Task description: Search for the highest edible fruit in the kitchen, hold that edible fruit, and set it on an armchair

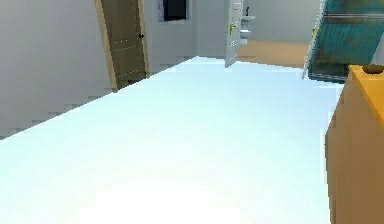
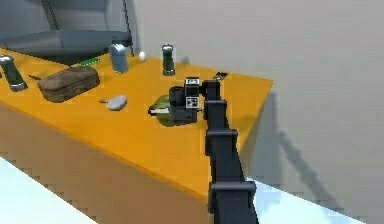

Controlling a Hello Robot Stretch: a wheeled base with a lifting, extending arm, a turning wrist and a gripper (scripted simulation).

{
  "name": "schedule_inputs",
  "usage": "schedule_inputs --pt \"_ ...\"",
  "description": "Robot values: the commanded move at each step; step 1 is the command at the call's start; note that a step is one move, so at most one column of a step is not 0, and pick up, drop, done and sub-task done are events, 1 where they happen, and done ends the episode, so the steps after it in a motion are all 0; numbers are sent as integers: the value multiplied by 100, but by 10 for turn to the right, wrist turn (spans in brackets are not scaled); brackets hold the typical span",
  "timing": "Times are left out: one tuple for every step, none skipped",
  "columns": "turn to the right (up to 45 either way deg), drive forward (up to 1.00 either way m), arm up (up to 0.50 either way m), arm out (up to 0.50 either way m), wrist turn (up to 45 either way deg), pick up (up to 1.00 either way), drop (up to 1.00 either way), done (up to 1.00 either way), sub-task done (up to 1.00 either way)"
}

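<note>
The pincer (image 2: 172, 106) sits low over the counter (image 2: 120, 140) at the far end of the arm (image 2: 225, 160), just left of the two white squares (image 2: 212, 91). A round green fruit (image 2: 158, 104) lies on the counter right at its fingers. I cannot tell whether they touch it, how the fingers stand, or whether the pincer holds anything.

Near the fruit, to its left, lies a small grey lump (image 2: 117, 101), and farther left a brown loaf (image 2: 70, 82). Along the wall side stand a grey cup (image 2: 120, 57), a tiny white ball (image 2: 142, 55) and a dark shaker (image 2: 168, 58), each apart from the others. A bottle (image 2: 11, 72) stands at the view's left edge.

The arm side view gives the orange counter top from above. The arm crosses the near edge, and the pincer is well in from it. The counter's right end falls away a little past the white squares, with a grey wall (image 2: 310, 60) behind it and pale floor (image 2: 320, 208) below.

The forward view gives the room ahead: a wide stretch of pale floor runs to a brown door (image 1: 125, 45) on the left and a white door (image 1: 232, 35) ajar farther back, with tan flooring (image 1: 275, 52) beyond it. A teal panel (image 1: 350, 45) stands at upper right. The counter's orange side (image 1: 358, 150) rises along the right edge, with a small dark thing (image 1: 373, 70) on top.
</note>
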Motion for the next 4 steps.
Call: schedule_inputs --pt "0 0 8 0 0 0 0 0 0" --pt "0 0 0 0 -450 0 0 0 0" --pt "0 0 0 0 -450 0 0 0 0" --pt "0 0 0 0 -210 0 0 0 0"
